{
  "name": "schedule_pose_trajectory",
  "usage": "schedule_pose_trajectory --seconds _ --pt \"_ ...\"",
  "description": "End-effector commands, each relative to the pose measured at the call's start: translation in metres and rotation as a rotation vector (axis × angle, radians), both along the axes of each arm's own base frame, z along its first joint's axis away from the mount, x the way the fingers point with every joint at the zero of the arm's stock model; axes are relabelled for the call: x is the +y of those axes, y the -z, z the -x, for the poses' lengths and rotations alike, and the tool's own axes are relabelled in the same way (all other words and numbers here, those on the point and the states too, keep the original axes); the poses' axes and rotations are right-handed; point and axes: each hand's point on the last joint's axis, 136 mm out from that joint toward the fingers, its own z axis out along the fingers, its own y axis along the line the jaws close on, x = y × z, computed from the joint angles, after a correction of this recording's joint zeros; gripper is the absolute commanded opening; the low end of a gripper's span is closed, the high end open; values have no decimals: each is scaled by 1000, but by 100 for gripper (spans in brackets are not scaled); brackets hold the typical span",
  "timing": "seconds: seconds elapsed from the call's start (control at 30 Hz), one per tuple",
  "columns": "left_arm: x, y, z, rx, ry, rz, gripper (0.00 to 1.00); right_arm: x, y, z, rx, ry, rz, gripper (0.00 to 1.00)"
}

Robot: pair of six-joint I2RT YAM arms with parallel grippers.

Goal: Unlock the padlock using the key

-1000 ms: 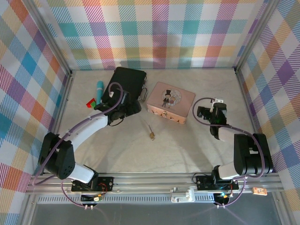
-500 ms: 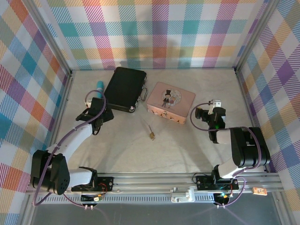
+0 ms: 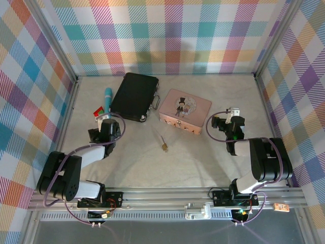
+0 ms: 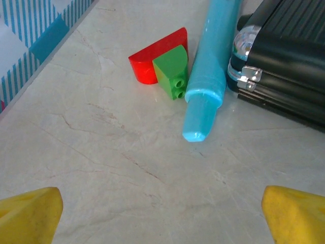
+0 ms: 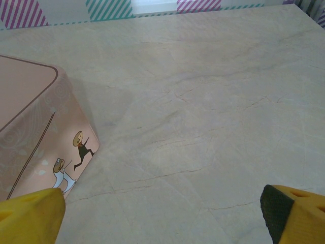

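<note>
**Both grippers released, padlock lying alone by the pink tin**

Take the pink tin (image 3: 185, 112) as the marker, sitting mid-table with its picture lid up. The padlock (image 3: 165, 148) lies flat on the pale table (image 3: 203, 162), on the near side of the tin's near-left corner, close to it but not touching. A thin silvery piece runs from the brass body back toward the tin. From above it is too small to tell whether that is shackle or key. Nothing is touching the lock.

Now the left gripper (image 4: 162, 218). It sits well off to the left of the tin, farther out than the black case (image 3: 135, 95) that lies just beside the tin's left end. Its jaws are spread wide, with the yellow fingertips (image 4: 30, 216) down in the bottom corners of the wrist view and bare table between them, so it is holding nothing. Ahead of it a blue pen (image 4: 208, 71) lies alongside the case. A red block (image 4: 152, 61) touches a green block (image 4: 172, 71), and the green one sits just beside the pen.

Over to the right gripper (image 5: 162, 213), which is on the tin's right side, near it but apart. It is released too, with its fingers wide and only table between them. Its wrist view catches the tin's corner at the left, with little cartoon figures on the side wall.
</note>
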Motion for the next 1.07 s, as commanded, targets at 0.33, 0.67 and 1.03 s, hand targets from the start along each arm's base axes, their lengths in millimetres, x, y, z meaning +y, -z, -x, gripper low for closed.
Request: schedule_pose_trajectory --seconds 0.33,0.67,1.03 --pt "-19 -21 -53 -199 151 27 100 3 -8 -3 -37 -16 0 99" --pt "-20 -12 -47 -268 211 80 100 3 -8 -3 -36 -16 0 99" --pt "-20 -10 -51 -237 203 84 100 3 -8 -3 -35 -19 0 99"
